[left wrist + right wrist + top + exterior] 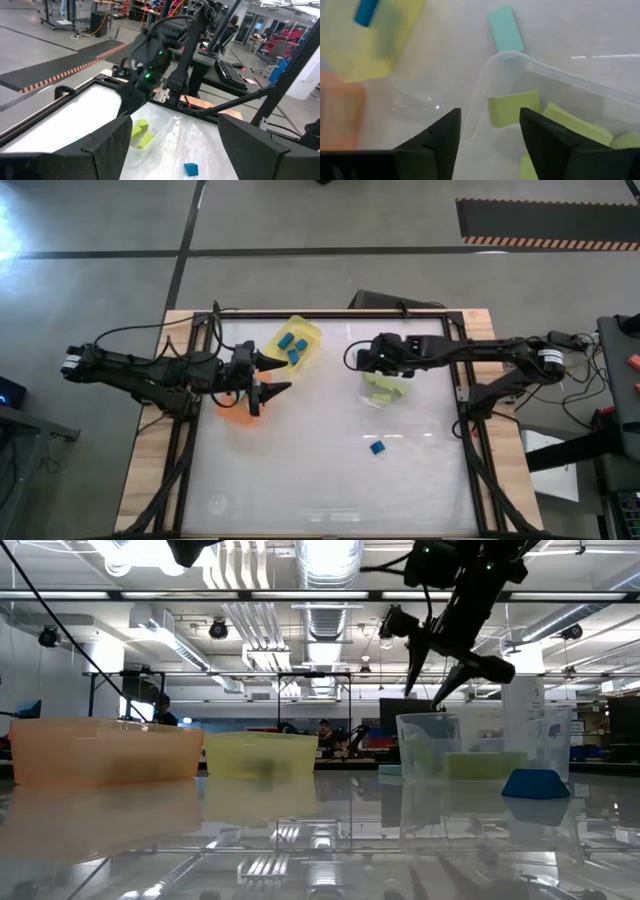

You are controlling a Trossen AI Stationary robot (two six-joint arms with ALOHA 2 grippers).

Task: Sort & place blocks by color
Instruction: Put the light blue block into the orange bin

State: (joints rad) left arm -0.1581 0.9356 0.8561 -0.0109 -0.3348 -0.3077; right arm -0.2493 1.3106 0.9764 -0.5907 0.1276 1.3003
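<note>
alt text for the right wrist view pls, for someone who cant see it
The right claw, open and empty, hangs over a clear dish holding yellow-green blocks. A light teal block lies on the table just beyond the dish rim. Farther off are a yellow bin with a blue block and an orange bin.

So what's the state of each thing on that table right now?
Left gripper: open, empty, by the orange bin.
Right gripper: open, empty, above the clear dish.
Clear dish: holds yellow-green blocks.
Yellow bin: holds dark blue blocks.
Orange bin: contents hidden.
Loose blue block: lying on the table, unsorted.
</note>
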